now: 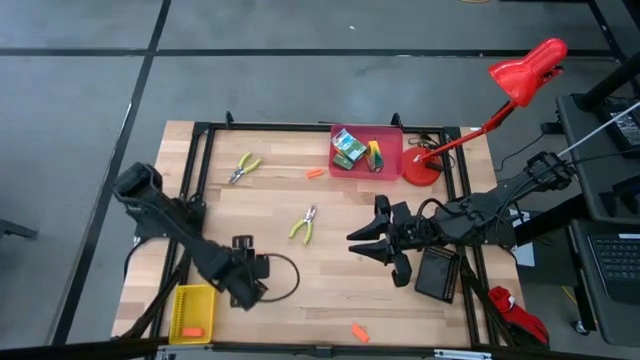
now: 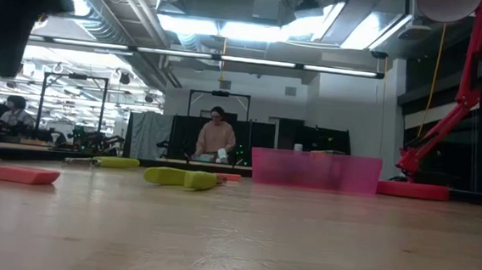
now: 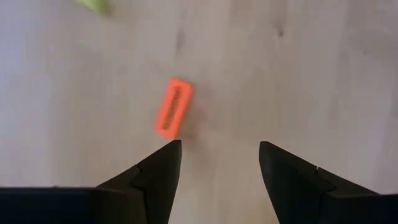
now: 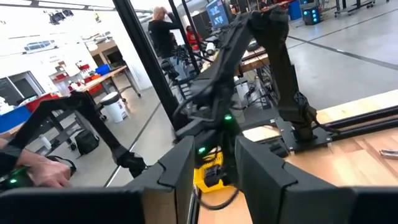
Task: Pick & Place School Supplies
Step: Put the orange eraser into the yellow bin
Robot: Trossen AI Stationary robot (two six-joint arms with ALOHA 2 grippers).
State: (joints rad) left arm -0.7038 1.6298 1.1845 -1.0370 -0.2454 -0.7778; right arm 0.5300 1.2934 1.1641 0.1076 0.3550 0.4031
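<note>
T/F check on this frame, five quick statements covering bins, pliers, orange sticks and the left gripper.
1. The red bin holds crayon boxes. True.
2. Both pliers are in the yellow bin. False: the pliers and lie on the bare table; the yellow bin holds an orange stick.
3. The left gripper is open and empty. True.
4. The left gripper is clamped on an orange stick. False: the stick lies on the wood ahead of the open fingers.
5. An orange stick lies near the table's front edge. True.
</note>
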